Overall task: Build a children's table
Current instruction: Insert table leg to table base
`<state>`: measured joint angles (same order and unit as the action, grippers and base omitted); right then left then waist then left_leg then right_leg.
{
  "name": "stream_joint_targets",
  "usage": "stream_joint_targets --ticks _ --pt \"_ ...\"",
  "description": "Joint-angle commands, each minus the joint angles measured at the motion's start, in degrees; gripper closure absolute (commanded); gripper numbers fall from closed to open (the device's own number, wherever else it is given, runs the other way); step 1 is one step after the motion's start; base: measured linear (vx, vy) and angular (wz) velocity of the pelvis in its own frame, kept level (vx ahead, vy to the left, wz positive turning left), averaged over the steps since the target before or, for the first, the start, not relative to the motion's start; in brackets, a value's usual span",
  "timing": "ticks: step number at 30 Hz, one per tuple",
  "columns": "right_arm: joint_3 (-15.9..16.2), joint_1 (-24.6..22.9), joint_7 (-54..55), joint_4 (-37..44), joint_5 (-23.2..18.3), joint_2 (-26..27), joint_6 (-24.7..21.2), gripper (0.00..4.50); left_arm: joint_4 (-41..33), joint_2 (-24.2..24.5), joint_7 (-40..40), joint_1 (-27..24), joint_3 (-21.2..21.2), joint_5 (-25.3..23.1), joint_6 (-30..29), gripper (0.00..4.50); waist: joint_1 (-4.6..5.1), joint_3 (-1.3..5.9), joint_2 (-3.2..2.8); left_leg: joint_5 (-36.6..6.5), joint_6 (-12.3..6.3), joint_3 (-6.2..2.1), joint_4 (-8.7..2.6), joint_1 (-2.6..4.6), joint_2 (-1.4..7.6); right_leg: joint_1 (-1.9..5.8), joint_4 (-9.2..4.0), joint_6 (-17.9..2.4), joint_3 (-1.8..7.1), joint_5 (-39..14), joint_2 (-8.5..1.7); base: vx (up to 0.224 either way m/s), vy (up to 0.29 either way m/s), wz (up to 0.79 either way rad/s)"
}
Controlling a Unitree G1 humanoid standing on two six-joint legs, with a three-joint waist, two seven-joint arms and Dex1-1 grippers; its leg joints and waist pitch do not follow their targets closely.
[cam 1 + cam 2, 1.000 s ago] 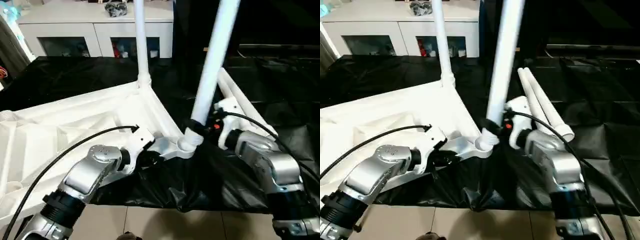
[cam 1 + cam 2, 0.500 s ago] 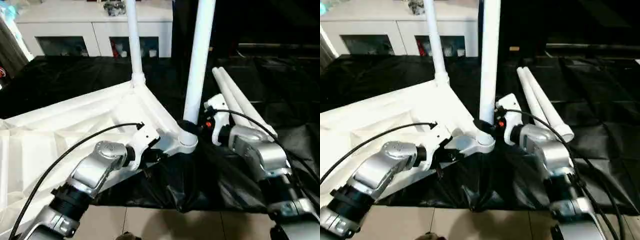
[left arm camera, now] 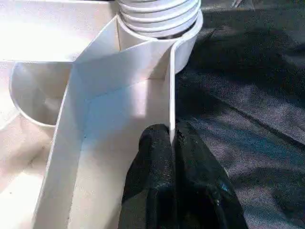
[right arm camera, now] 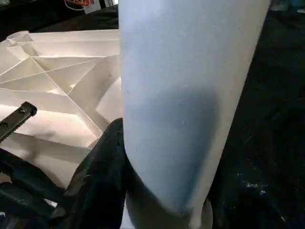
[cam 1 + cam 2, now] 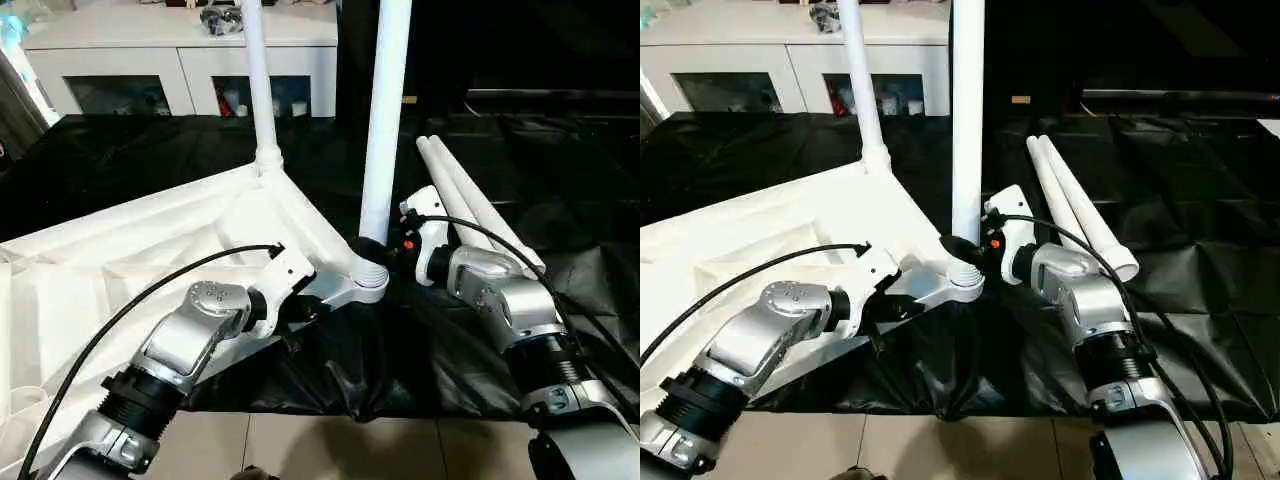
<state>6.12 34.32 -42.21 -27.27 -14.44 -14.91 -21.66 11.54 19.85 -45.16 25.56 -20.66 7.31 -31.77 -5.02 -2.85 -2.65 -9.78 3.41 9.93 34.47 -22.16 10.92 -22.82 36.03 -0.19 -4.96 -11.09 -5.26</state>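
The children's table lies upside down on black cloth, its white ribbed top (image 5: 120, 260) toward my left. One white leg (image 5: 255, 90) stands in the far corner socket. A second leg (image 5: 385, 120) stands upright in the near corner socket (image 5: 368, 285). My right gripper (image 5: 378, 250) is shut on this leg just above the socket; a black finger (image 4: 102, 181) presses its side. My left gripper (image 3: 171, 136) is shut on the top's thin rim wall (image 3: 170, 86) right beside that socket. Two loose legs (image 5: 470, 200) lie side by side on the cloth to the right.
A white cabinet (image 5: 180, 60) with glass doors stands behind, a dark object (image 5: 220, 17) on top. The black cloth (image 5: 120, 160) hangs over the front edge above a tiled floor (image 5: 330, 450). Black cables run along both forearms.
The leg in my right gripper has swung from leaning right to standing upright in the near socket. My left gripper stays pinched on the rim. The camera has shifted a little.
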Motion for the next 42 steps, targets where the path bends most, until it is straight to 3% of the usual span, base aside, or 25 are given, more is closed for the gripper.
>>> stream_joint_targets --ticks 1,3,5,11,16,17,25,32,35,42 --pt "0.9 0.3 0.0 -2.3 1.5 0.3 -0.2 2.61 -0.7 -0.3 -0.5 -0.1 2.0 1.6 1.7 3.93 -0.19 3.60 1.38 -12.7 -0.76 -0.53 -4.04 0.74 1.74 2.43 -5.52 -8.6 2.73 -20.0 -3.39 0.000 0.000 0.00" --pt "0.8 0.3 -0.1 -2.6 1.6 0.4 0.0 2.61 -0.5 0.1 -0.1 -0.2 1.7 0.7 2.6 3.86 -0.27 3.68 1.19 -12.7 -0.61 -0.61 -4.09 0.78 1.86 2.36 -5.51 -8.8 2.74 -19.3 -3.40 0.000 0.000 0.00" --pt "0.7 0.3 -0.2 -2.8 1.6 0.6 0.2 2.61 -0.3 0.4 0.1 -0.4 1.8 0.3 2.2 3.50 -0.13 3.65 1.29 -13.4 -0.29 -0.67 -4.29 0.76 1.92 2.37 -5.39 -8.9 2.72 -18.5 -3.23 0.000 0.000 0.00" --pt "0.5 0.2 -0.1 -2.8 1.6 1.3 0.3 2.61 0.9 1.2 0.4 -0.7 2.1 -0.7 1.4 3.46 -0.07 3.64 1.58 -15.1 0.29 -0.69 -4.46 0.93 1.93 2.36 -5.41 -9.2 2.80 -18.1 -3.30 0.000 0.000 0.00" --pt "0.3 0.3 -0.3 -3.2 1.7 1.4 0.5 2.62 1.3 1.6 0.3 -0.8 2.0 -0.9 1.1 3.85 -0.04 3.60 1.55 -15.7 0.49 -0.72 -4.50 1.04 1.98 2.27 -5.52 -9.2 2.84 -18.9 -3.35 0.000 0.000 0.00" --pt "0.3 0.4 -0.3 -3.2 1.7 1.4 0.5 2.62 1.3 1.6 0.2 -0.8 1.9 -1.0 0.9 4.13 -0.01 3.54 1.51 -16.1 0.56 -0.71 -4.53 1.01 1.96 2.24 -5.58 -9.2 2.83 -19.3 -3.34 0.000 0.000 0.00" --pt "-0.1 0.4 -0.4 -3.4 1.7 1.1 0.6 2.62 1.4 1.2 -0.5 -0.6 1.7 -0.9 0.3 4.47 0.00 3.48 1.50 -17.0 0.82 -0.80 -4.62 1.10 1.98 2.13 -5.84 -8.4 2.85 -21.2 -3.37 0.000 0.000 0.00" --pt "-2.5 -0.1 -1.1 -3.2 -0.9 1.2 -0.5 2.62 1.8 0.6 -0.8 -0.2 1.9 -0.8 0.7 4.50 0.00 3.47 1.44 -17.5 0.79 -0.84 -4.71 1.12 2.02 2.10 -5.88 -8.6 2.85 -21.2 -3.37 0.000 0.000 0.00" --pt "-6.2 -0.8 -1.0 -4.3 -4.1 1.2 -1.1 2.62 2.0 0.3 -0.5 0.0 2.0 -0.9 1.2 4.50 -0.02 3.51 1.50 -17.1 0.57 -0.78 -4.70 1.08 2.04 2.15 -5.87 -8.9 2.87 -20.3 -3.39 0.000 0.000 0.00" --pt "-8.5 -4.4 -0.9 -5.7 -4.7 1.0 0.7 2.62 2.4 -0.3 0.0 0.4 2.0 -1.1 1.5 4.50 -0.24 3.47 1.16 -17.5 0.61 -0.73 -4.77 1.15 2.09 2.08 -5.96 -9.2 2.83 -19.8 -3.42 0.000 0.000 0.00"
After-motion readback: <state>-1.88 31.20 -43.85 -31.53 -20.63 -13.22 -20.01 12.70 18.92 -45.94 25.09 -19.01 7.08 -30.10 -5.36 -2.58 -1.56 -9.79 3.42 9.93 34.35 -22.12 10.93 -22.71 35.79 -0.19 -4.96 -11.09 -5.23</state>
